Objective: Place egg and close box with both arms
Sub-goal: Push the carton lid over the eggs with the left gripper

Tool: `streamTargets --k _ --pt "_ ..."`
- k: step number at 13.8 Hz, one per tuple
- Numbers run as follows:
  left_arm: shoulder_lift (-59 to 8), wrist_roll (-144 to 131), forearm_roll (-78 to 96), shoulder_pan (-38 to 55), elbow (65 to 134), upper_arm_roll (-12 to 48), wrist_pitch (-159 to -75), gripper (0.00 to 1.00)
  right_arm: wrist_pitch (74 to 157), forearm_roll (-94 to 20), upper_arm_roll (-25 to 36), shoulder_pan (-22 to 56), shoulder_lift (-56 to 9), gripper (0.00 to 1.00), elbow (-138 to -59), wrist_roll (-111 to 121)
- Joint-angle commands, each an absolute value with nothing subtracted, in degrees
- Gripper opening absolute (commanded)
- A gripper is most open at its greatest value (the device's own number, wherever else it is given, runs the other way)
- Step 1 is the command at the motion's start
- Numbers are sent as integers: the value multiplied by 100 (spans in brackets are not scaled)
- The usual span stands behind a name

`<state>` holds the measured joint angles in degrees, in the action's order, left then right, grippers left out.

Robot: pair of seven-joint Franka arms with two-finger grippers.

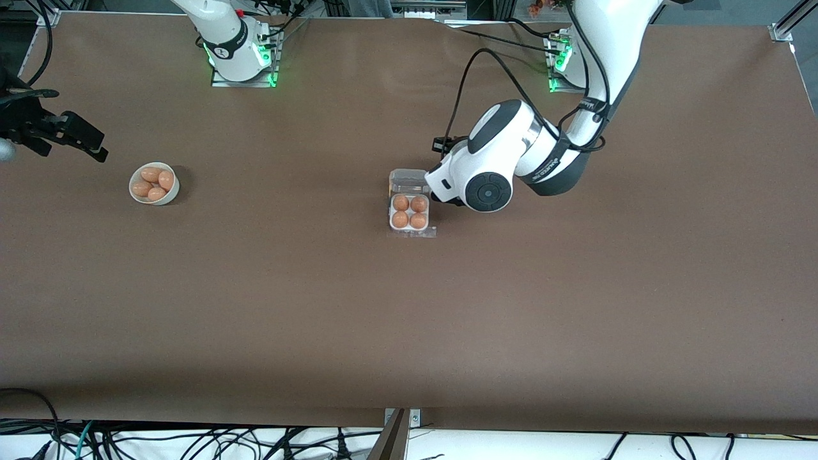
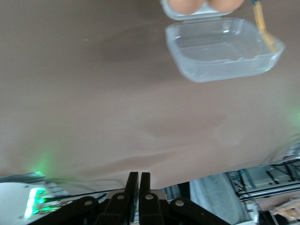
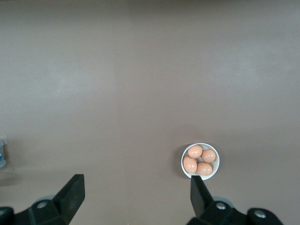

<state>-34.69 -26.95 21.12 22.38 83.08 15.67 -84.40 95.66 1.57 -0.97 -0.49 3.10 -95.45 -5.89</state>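
**A:** Jaws, front view first?
**B:** Hard to read from up there. Right gripper [image 1: 89, 144] up over the table [image 1: 409, 332] edge at the right arm's end, near the bowl [image 1: 172, 190]. Left gripper hidden under its own white wrist, well above the table beside the box [image 1: 409, 228].

**A:** Box position?
**B:** Near mid-table, somewhat closer to the edge with the bases. Clear lid [image 1: 408, 181] swung open, lying on the side toward that edge. Four eggs [image 1: 401, 203] seated, one per cell.

**A:** Bowl?
**B:** Toward the right arm's end, well apart from the box. Holds several loose eggs [image 1: 153, 174].

**A:** Left wrist view?
**B:** Left gripper [image 2: 139, 187] pinched together, fingers almost touching, nothing between. Open lid in plain sight over bare table, tray rim with two eggs just showing at the frame edge.

**A:** Right wrist view?
**B:** Fingers [image 3: 70, 194] spread wide apart, empty. Bowl below on the table, four loose eggs counted inside. Waiting, by the look of it.
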Motion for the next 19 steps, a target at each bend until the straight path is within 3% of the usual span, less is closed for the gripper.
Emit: streamTargets --k 1,19 --pt "-3743 -2926 2329 2582 8077 1512 -8673 7 9326 106 -211 -185 325 100 -9431 -527" --pt "-4342 -3191 2276 3067 8086 1433 -10265 7 9308 167 -193 -105 167 100 -9422 -519"
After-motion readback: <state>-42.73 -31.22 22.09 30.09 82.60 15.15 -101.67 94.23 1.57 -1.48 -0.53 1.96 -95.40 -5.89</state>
